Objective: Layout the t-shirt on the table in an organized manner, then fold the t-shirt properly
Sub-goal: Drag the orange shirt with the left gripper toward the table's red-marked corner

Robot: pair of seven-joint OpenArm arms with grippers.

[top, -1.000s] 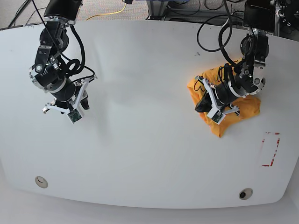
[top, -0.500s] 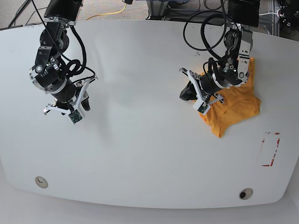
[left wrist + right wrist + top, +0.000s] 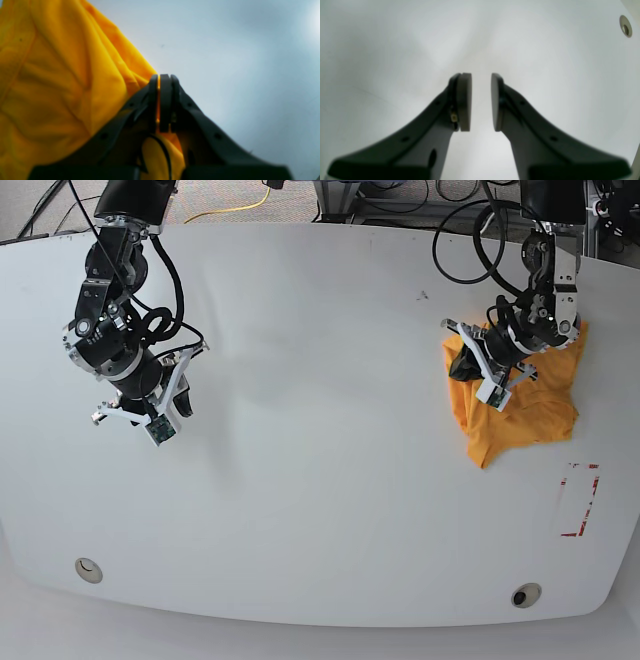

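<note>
The left end effector (image 3: 162,102) is pinching a fold of the t-shirt (image 3: 62,82) between closed pads, the cloth bunching beside and beneath it, low over the counter (image 3: 320,480). Judging from the crumpled heap, spreading is calling for a steady pull toward open surface, keeping the pinch firm so the edge is not slipping. Well apart, the right end effector (image 3: 481,102) is hanging narrowly parted, holding nothing. Farther off, a red-tape outline (image 3: 580,500) and a grommet (image 3: 525,594) are lying clear of the shirt.
</note>
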